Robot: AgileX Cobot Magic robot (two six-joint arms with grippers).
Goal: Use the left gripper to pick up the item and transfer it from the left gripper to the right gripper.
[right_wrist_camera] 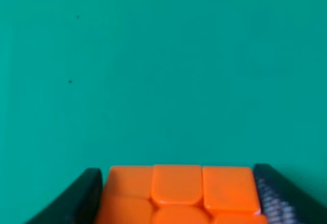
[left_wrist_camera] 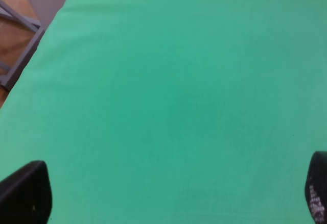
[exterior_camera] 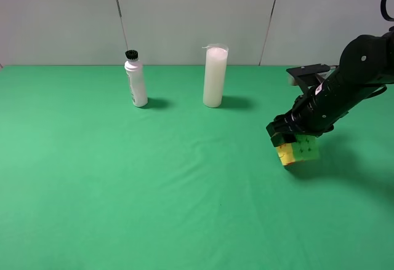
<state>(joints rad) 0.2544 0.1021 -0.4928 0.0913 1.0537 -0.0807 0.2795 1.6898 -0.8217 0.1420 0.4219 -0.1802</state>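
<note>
The item, a small puzzle cube, shows yellow and green faces at the right of the green table. My right gripper is shut on it from above, at or just over the cloth. In the right wrist view the cube's orange face sits between the two black fingers of the right gripper. My left gripper is open and empty over bare green cloth, with only its two fingertips showing, wide apart. The left arm is out of the exterior high view.
A black-capped white bottle and a tall white cylinder stand at the back of the table, well left of the cube. In the left wrist view the table's edge and a grey frame show beside the floor.
</note>
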